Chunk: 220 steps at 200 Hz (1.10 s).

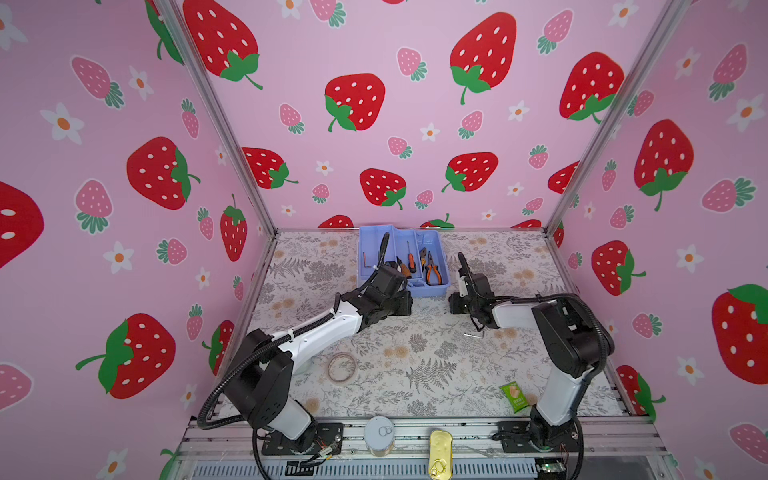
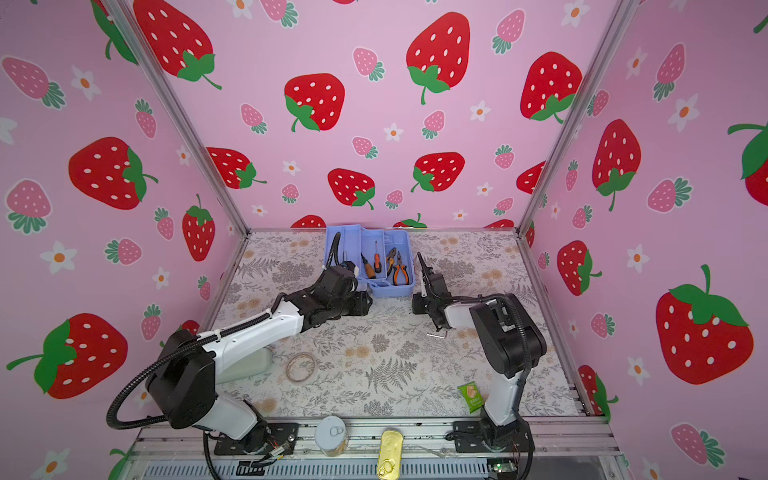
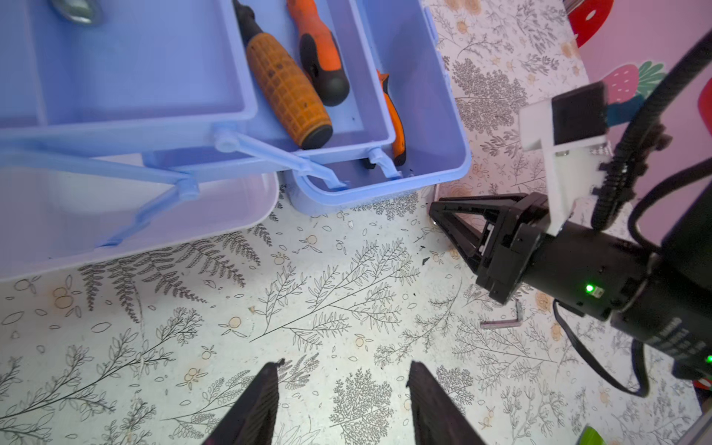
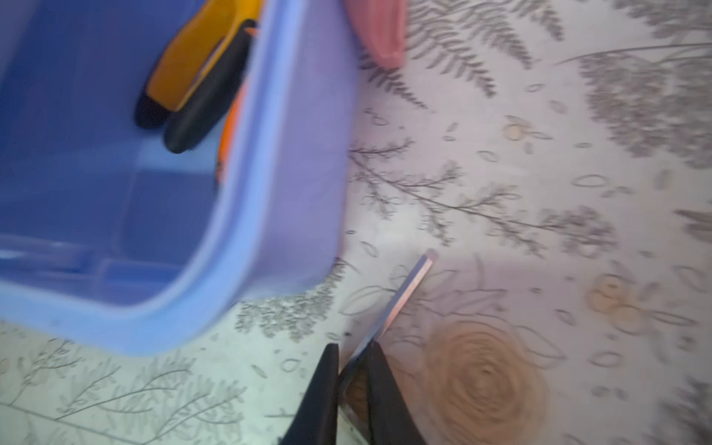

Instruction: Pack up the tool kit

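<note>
- Tool kit (image 1: 432,290): stands open at the back centre of the table (image 1: 415,361), close to the rear wall. Tray (image 3: 127,77) swung out on its link arms, white lid (image 3: 96,219) folded down beside the base (image 3: 450,146). This layout leaves both levels open from above (parts can go in without touching the lid).
- Screwdrivers (image 3: 289,88): lie side by side in one tray compartment, handles toward the arms. Pliers (image 1: 432,270) lie just beside them, on the right side of the case (apparently in the base, not the tray).
- Right gripper (image 4: 355,360): closed narrow on a hex key (image 4: 404,296), pinching near one end so that the long leg sticks out past the fingertips. Sits low over the table, just outside the near right corner of the base. Probably the pick-up or first lift; whether the key has cleared the surface cannot be told.
- Holding by the end keeps the free leg leading, which suits lowering it over the case wall and into a compartment.
- Left gripper (image 3: 345,370): moderately open, nothing between the fingers, hovering above bare table in front of the lid. Appears parked clear of the right arm's path (or ready to steady the case).
- Second hex key (image 3: 501,321): lies flat on the table under the right arm, well apart from the case; not yet packed.
- Risk: thin, smooth key in a tip-only pinch may rotate or slip.
</note>
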Each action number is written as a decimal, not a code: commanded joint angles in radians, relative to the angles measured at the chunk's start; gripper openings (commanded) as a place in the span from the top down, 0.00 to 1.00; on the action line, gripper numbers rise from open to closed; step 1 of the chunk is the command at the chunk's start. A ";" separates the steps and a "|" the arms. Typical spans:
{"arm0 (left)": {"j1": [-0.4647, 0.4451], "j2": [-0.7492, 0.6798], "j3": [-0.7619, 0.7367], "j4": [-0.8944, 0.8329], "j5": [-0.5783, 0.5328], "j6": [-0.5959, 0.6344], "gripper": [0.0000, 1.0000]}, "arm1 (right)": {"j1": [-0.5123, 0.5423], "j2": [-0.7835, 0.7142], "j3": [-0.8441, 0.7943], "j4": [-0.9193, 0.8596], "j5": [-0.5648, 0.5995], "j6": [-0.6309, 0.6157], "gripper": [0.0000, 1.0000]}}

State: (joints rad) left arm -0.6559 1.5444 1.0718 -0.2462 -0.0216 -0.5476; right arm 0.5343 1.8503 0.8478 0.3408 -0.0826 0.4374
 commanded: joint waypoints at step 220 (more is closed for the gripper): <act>-0.064 0.328 0.159 0.019 -0.057 0.025 0.41 | 0.123 -0.698 -0.387 -0.067 0.307 0.093 0.67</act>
State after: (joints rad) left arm -0.6937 1.8397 1.1557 -0.2481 -0.0216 -0.5655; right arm 0.6968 1.2041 0.5182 0.3897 0.1345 0.5503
